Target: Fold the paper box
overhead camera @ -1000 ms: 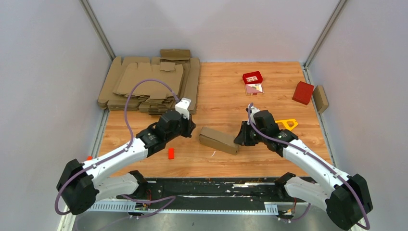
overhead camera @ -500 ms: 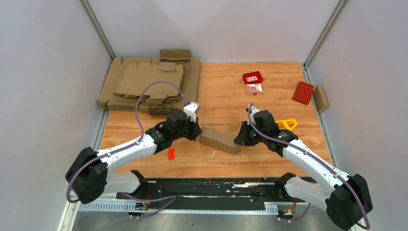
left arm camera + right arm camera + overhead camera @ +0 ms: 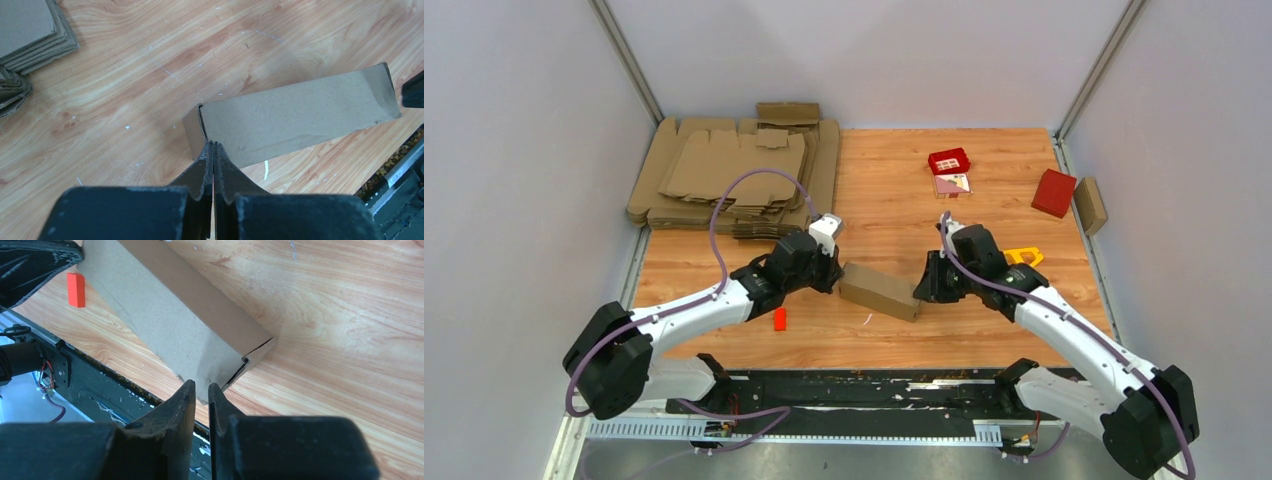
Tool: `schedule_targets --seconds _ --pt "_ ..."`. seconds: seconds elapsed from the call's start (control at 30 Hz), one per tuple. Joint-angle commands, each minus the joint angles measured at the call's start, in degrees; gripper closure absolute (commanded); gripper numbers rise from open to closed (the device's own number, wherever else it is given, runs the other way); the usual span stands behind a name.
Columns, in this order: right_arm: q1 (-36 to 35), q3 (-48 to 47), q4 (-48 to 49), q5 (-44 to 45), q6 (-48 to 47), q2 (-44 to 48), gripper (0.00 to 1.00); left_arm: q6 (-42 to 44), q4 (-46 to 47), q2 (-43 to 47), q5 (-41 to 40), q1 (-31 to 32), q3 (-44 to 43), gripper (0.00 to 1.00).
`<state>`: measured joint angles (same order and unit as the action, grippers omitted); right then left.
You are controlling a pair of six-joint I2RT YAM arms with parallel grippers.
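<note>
The paper box [image 3: 879, 290] is a closed brown oblong lying flat at mid-table. It also shows in the left wrist view [image 3: 295, 110] and the right wrist view [image 3: 175, 325]. My left gripper [image 3: 836, 275] is shut and empty. Its tips [image 3: 214, 144] press on the near corner of the box's left end. My right gripper [image 3: 920, 288] is at the box's right end. Its fingers are almost together, with the box's lower end corner between the tips [image 3: 201, 385]. A thin seam gapes on that end face.
A pile of flat cardboard blanks [image 3: 734, 180] lies at the back left. A small red block [image 3: 779, 319] lies near the left arm. Red boxes [image 3: 949, 160] [image 3: 1054, 192], a brown box [image 3: 1090, 205] and a yellow piece [image 3: 1022, 257] lie to the right.
My left gripper has come down to the box's left end. The box still lies flat.
</note>
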<state>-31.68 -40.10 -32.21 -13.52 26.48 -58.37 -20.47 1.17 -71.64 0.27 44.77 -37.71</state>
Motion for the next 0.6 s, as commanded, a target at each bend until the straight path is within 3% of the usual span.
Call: schedule_targets --seconds 0.0,0.2,0.4,0.5,0.57 --pt "-0.07 -5.50 -4.58 0.36 -1.80 3.64 0.82 2.18 -5.53 -2.17 -2.67 -0.23 0.84 1.00" --pt "-0.02 -2.36 -2.65 0.39 -0.62 6.20 0.82 2.23 -5.60 -2.09 -2.39 -0.24 0.64 1.00" --pt "-0.04 0.39 -1.42 -0.41 -1.72 0.26 0.82 2.07 -5.21 -1.60 -1.80 -0.21 0.96 1.00" --pt "-0.03 -1.68 -3.51 0.14 -4.06 -1.64 0.77 2.17 -5.21 -1.13 -1.39 -0.26 0.90 1.00" --pt "0.02 -3.97 -5.11 0.28 -6.30 -1.27 0.67 2.26 -5.22 -0.31 -1.17 -0.28 0.88 1.00"
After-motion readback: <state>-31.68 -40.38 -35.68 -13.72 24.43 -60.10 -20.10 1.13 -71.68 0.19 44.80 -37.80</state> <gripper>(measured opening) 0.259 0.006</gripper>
